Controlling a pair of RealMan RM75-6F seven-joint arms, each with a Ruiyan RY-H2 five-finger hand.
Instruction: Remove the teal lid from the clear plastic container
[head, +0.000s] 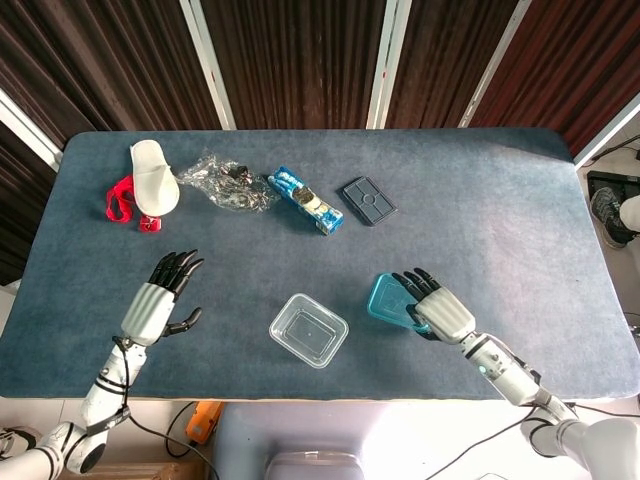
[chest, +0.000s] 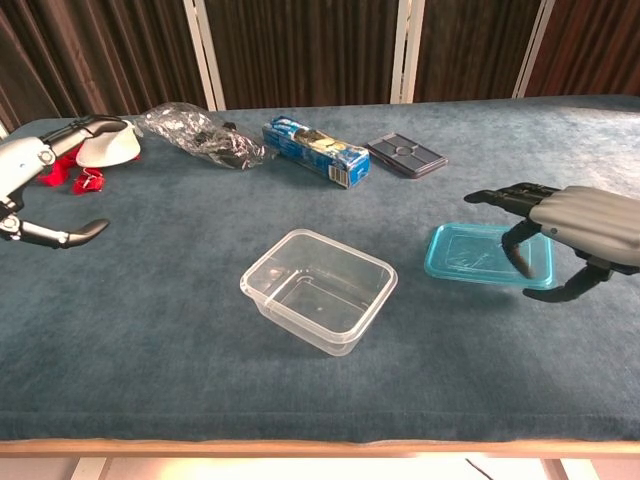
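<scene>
The clear plastic container (head: 308, 330) (chest: 320, 290) stands uncovered on the blue table, near the front middle. To its right the teal lid (head: 386, 299) (chest: 470, 255) lies low and flat on the cloth. My right hand (head: 440, 310) (chest: 575, 225) is open over the lid's right edge, fingers over the top and thumb at the near corner. Well off to the left, my left hand (head: 160, 300) (chest: 30, 190) hovers with fingers spread, holding nothing.
Along the back lie a white slipper-like object (head: 153, 175) (chest: 108, 142), a red strap (head: 122, 200), a crumpled plastic bag (head: 225, 182) (chest: 200, 135), a blue packet (head: 307, 200) (chest: 315, 150) and a dark flat case (head: 368, 200) (chest: 405, 155).
</scene>
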